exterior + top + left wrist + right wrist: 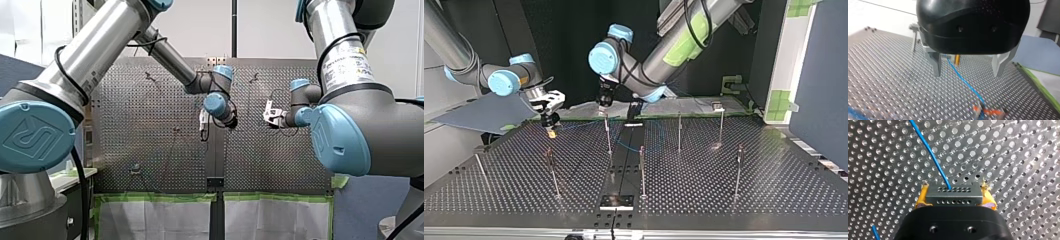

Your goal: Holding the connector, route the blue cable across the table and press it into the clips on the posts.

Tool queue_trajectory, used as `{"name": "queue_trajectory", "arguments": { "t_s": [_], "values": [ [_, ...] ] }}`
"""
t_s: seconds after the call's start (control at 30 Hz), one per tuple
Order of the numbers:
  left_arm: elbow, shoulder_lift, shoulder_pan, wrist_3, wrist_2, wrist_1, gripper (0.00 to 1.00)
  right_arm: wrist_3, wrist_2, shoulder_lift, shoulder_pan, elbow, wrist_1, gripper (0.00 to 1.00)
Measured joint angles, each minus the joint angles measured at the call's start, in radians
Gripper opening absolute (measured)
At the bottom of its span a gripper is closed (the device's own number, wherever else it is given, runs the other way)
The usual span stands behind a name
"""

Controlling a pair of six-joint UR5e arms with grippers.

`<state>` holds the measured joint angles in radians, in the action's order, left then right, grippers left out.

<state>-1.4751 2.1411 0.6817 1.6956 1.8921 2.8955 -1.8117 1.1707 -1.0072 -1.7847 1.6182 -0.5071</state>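
In the right wrist view my right gripper (954,189) has its yellow pads shut on a grey connector (953,197) with rows of small holes. The blue cable (930,152) leaves the connector and runs away over the perforated plate. In the top view this gripper (552,131) hangs low over the table's far left part. My left gripper (968,73) is open, its metal fingers (934,63) standing apart above the plate. The blue cable (965,82) passes under and between them to an orange clip (988,111). In the top view my left gripper (604,101) hovers just above a post (608,135).
Several thin posts stand on the perforated table (724,200), among them one near the middle (642,170) and one at the top view's right (738,170). A dark strip (619,180) runs down the table's centre. Green tape edges the far side.
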Motion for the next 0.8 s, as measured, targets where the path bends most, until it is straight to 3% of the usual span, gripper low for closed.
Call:
{"name": "queue_trajectory", "arguments": {
  "t_s": [0.2, 0.5, 0.8],
  "values": [
    [0.0, 0.0, 0.052, 0.034, 0.051, -0.048, 1.0, 0.01, -0.024, -0.014, 0.006, -0.007, 0.021, 0.0],
    [0.029, 0.054, 0.112, 0.047, 0.118, -0.11, 1.0, 0.029, -0.051, -0.084, 0.005, 0.012, 0.07, 0.0],
    [0.106, 0.132, 0.135, 0.066, 0.197, -0.087, 1.0, 0.035, -0.054, -0.111, 0.02, 0.045, 0.074, 0.0]
  ]
}}
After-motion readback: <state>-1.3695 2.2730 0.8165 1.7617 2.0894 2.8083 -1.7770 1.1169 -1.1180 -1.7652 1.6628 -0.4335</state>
